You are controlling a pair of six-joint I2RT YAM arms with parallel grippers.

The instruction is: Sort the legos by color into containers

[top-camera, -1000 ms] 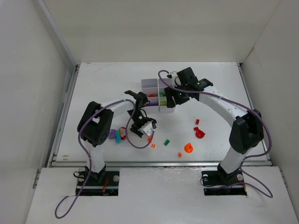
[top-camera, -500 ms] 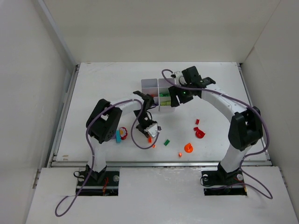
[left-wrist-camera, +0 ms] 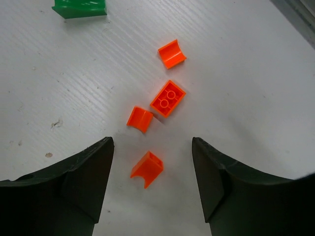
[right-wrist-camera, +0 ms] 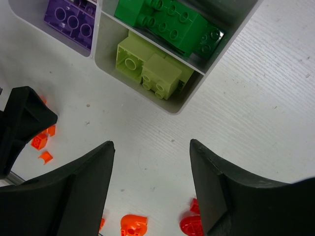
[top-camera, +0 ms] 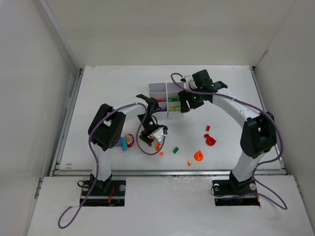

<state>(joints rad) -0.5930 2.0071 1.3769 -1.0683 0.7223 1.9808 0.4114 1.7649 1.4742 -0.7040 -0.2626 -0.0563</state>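
My left gripper (top-camera: 156,141) is open and empty, low over the table. In the left wrist view (left-wrist-camera: 151,162) one small orange arch piece (left-wrist-camera: 146,169) lies between the fingertips, untouched. Two more orange arches (left-wrist-camera: 140,118) and an orange brick (left-wrist-camera: 168,98) lie just ahead, with a green brick (left-wrist-camera: 79,7) further off. My right gripper (top-camera: 186,105) (right-wrist-camera: 150,147) is open and empty just in front of the white tray (top-camera: 153,88). The tray's near compartments hold lime green (right-wrist-camera: 150,66), dark green (right-wrist-camera: 167,19) and purple bricks (right-wrist-camera: 71,17).
Loose on the table: a green brick (top-camera: 175,149), an orange round piece (top-camera: 198,156), a small orange piece (top-camera: 189,162), red pieces (top-camera: 211,140), and a teal piece (top-camera: 124,146) beside a small mixed cluster (top-camera: 129,140). A metal rail runs along the near edge (top-camera: 167,170).
My left gripper has barely moved. My right gripper has drawn a little right, off the tray.
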